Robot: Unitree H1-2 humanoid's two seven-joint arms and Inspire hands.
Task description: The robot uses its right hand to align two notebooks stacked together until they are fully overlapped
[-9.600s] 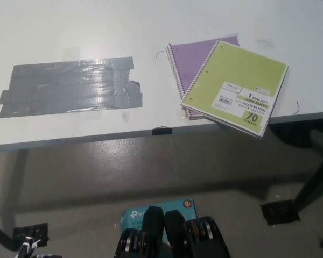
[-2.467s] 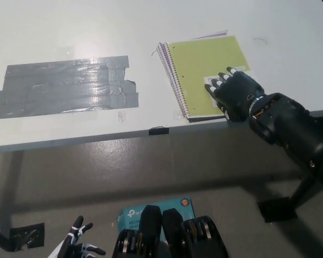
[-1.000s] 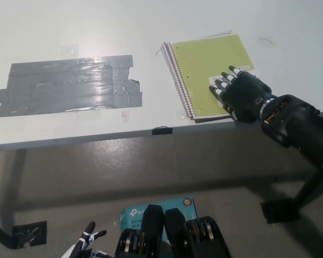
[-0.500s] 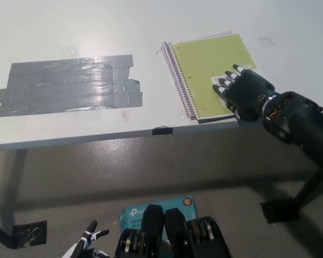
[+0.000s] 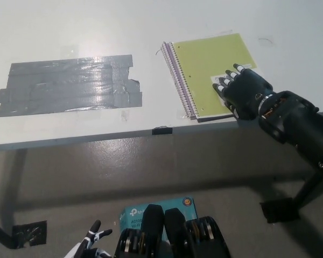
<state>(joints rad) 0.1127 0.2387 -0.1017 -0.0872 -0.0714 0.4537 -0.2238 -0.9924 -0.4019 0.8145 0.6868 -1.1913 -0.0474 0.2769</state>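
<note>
Bright, even overhead light washes the white table (image 5: 151,32) pale, and the grey tape (image 5: 70,85) shows streaks of glare. The floor below lies in dimmer shade. The picture is slightly soft, with the black right hand (image 5: 242,92) losing detail in its darkness.

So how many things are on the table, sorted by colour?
Green: 1, the green notebook
Purple: 1, the purple notebook peeking out under it
Grey: 1, the tape patch
Black: 1, the right hand resting on the green notebook
Total: 4
</note>
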